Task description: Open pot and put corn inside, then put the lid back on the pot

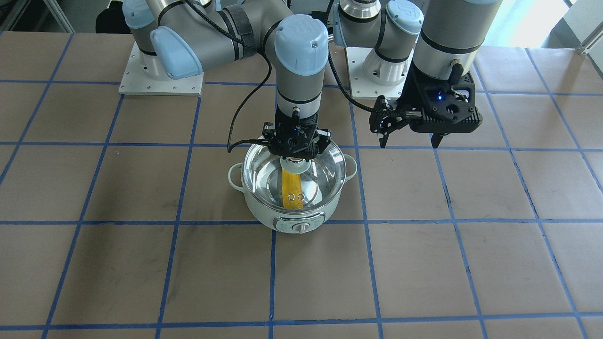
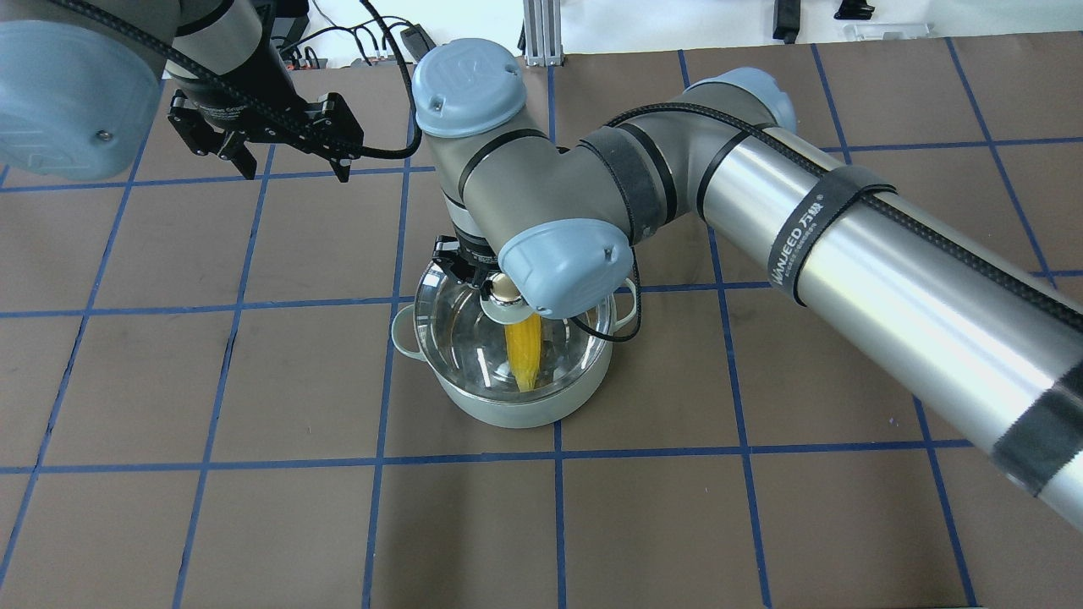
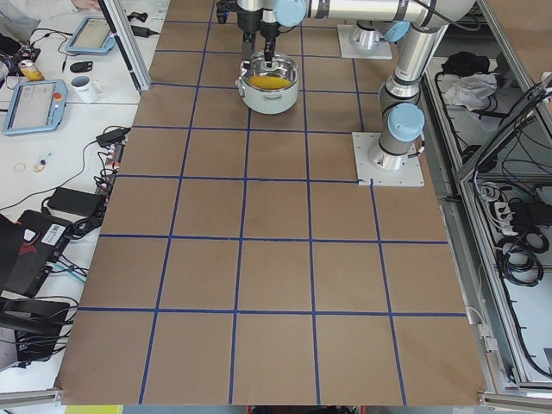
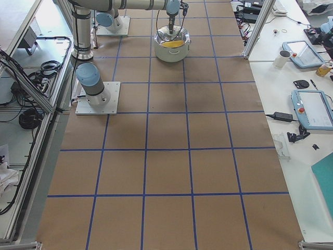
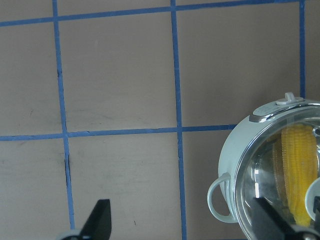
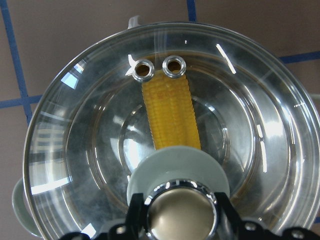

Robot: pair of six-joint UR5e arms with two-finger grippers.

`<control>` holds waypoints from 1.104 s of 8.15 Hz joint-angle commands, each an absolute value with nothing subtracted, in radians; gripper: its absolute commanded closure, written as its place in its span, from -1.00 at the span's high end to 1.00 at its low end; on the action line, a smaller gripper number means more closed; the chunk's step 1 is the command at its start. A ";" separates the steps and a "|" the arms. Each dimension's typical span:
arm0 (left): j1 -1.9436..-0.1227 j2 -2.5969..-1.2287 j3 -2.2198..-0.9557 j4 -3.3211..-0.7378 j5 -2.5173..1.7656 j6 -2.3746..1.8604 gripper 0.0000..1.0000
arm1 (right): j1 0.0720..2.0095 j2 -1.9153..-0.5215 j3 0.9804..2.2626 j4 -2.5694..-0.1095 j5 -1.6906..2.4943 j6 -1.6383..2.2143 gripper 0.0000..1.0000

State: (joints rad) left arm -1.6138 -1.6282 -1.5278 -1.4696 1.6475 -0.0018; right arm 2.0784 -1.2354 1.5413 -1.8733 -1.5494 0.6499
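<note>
The pale green pot [image 1: 292, 220] stands mid-table with its dial toward the front camera. The yellow corn [image 1: 292, 189] lies inside it, seen through the glass in the right wrist view [image 6: 170, 115]. The clear domed lid [image 1: 322, 172] covers the pot's opening. My right gripper [image 1: 295, 157] is shut on the lid's knob [image 6: 180, 215], fingers on both sides of the ball. My left gripper [image 1: 410, 140] is open and empty, hovering above bare table beside the pot. It also shows in the overhead view [image 2: 294, 169].
Brown paper with a blue tape grid covers the table [image 1: 141, 263]. The arms' white base plates [image 1: 160, 80] lie behind the pot. A black cable [image 2: 633, 317] loops by the pot's handle. A bench with tablets and a mug [image 3: 84, 86] stands along one side of the table.
</note>
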 commanded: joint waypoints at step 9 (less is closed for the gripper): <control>-1.614 -1.634 -1.531 -1.470 1.647 -0.002 1.00 | 1.982 -1.301 1.529 -1.858 -1.552 0.519 1.00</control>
State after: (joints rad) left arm -1.6142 -1.6318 -1.5295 -1.4696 1.6464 -0.0014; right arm 2.0477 -1.2586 1.5313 -1.8707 -1.5640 0.5917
